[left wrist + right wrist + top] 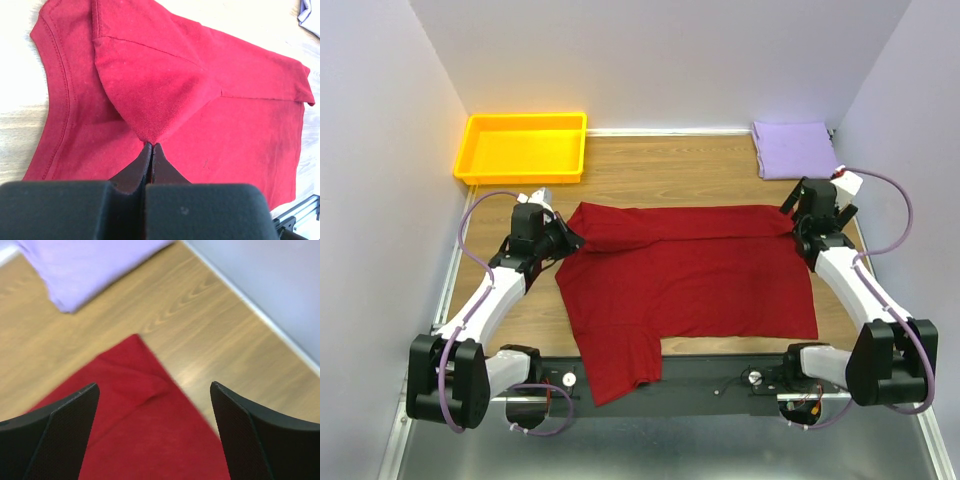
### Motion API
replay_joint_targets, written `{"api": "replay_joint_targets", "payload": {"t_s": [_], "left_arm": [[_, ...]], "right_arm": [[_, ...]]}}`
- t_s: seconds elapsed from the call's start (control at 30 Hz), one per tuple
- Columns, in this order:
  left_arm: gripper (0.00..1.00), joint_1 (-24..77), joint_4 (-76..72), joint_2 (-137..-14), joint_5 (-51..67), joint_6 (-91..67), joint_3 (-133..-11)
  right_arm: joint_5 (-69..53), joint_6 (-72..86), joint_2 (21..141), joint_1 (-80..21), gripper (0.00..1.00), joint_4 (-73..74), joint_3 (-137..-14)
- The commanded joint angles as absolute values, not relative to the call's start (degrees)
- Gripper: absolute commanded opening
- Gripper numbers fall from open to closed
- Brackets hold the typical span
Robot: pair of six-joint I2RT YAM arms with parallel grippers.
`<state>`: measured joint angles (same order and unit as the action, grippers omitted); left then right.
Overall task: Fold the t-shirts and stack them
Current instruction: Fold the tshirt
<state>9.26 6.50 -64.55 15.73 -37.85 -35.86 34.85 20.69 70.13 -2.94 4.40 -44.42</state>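
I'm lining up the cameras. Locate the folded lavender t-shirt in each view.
Top external: lavender t-shirt, upper right, folded.
Left wrist: only a pale sliver at the top right edge, probably it.
Right wrist: top left, blurred.
Shared landmark: the red t-shirt, spread out, its corner near the lavender one.

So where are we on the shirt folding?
Done: lavender shirt lies folded at the far right corner. In hand: red shirt, far edge folded over, left gripper pinching the fold's left end, right gripper open over its right end. Left: finish folding red, stack the two.
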Motion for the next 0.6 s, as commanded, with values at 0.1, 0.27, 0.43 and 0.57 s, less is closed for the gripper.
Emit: {"api": "replay_joint_targets", "payload": {"t_s": [0.1,0.27,0.43,0.57], "left_arm": [[0.00,9.6,4.9,-64.9,17.1,-37.1,-35.9],[0.00,9.6,4.9,-64.6,16.8,-37.4,-35.7],[0.00,9.6,4.9,-64.7,16.7,-37.5,-35.4],[0.00,9.6,4.9,-64.9,16.7,-37.5,-35.5]], "right_arm": [[19.0,42.3,72.2,3.1,0.94,5.6,-42.5],[7.5,54.6,74.3,10.7,0.89,-1.5,-38.2],[4.0,60.3,77.8,12.5,0.86,-5.5,-37.4],[2.6,65.3,80.9,13.2,0.81,-9.5,-36.1]]}}
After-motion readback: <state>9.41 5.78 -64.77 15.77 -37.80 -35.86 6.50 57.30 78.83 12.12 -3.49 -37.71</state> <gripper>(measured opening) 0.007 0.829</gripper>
